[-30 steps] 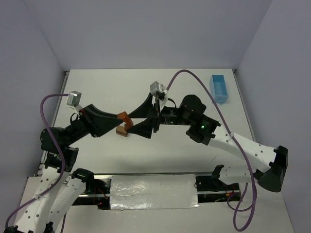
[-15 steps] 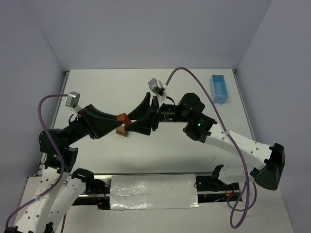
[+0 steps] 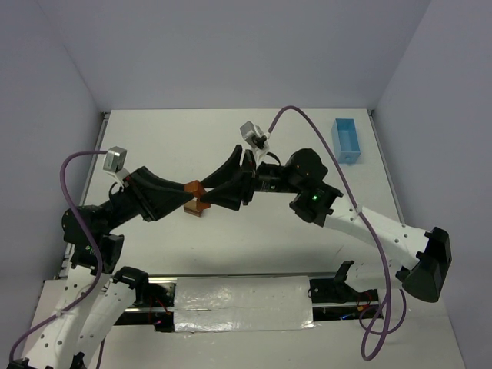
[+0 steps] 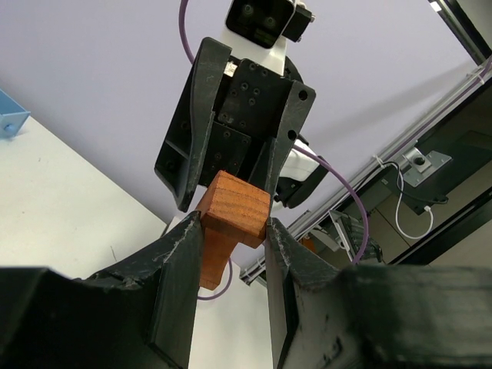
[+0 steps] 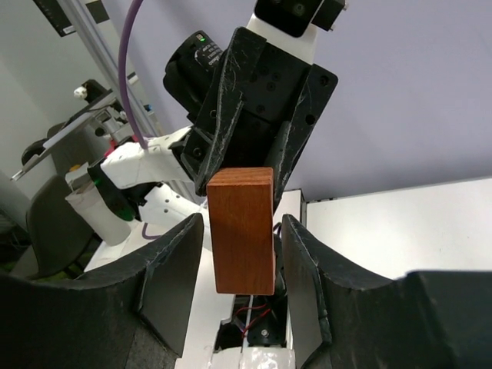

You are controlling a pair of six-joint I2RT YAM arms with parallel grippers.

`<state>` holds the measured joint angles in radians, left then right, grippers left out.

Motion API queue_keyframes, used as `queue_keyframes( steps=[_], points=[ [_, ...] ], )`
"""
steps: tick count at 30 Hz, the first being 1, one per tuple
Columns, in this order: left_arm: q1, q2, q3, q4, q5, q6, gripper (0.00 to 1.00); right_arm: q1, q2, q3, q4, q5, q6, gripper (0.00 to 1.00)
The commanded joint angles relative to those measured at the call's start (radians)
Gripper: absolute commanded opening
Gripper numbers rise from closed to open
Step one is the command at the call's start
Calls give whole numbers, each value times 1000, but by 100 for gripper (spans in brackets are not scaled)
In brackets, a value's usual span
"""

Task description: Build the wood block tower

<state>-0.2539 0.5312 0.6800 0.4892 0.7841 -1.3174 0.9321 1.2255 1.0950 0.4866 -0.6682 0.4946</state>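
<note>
White tabletop (image 3: 154, 146); two wood blocks (image 3: 195, 208), upper block (image 4: 234, 209) tight in left pincer (image 4: 232, 228), right pincer (image 5: 241, 224) apart around it.

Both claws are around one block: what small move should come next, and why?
Probably close the right claw onto the block: its fingers straddle it with narrow gaps on both sides, while the left claw alone clamps it.

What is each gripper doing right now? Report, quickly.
Left gripper: closed on the reddish wood block.
Right gripper: open, straddling that same block, narrow gaps showing on either side.
</note>
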Motion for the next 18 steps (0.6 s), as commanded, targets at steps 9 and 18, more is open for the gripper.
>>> queue_keyframes(
  steps=[9,18],
  points=[
    [2,-17,-4,94,-3,-31,0,-4,-20,-41,105,-22,19,48],
    [2,-31,27,-68,-38,85,17,-4,-7,-27,87,-22,24,15]
  ],
)
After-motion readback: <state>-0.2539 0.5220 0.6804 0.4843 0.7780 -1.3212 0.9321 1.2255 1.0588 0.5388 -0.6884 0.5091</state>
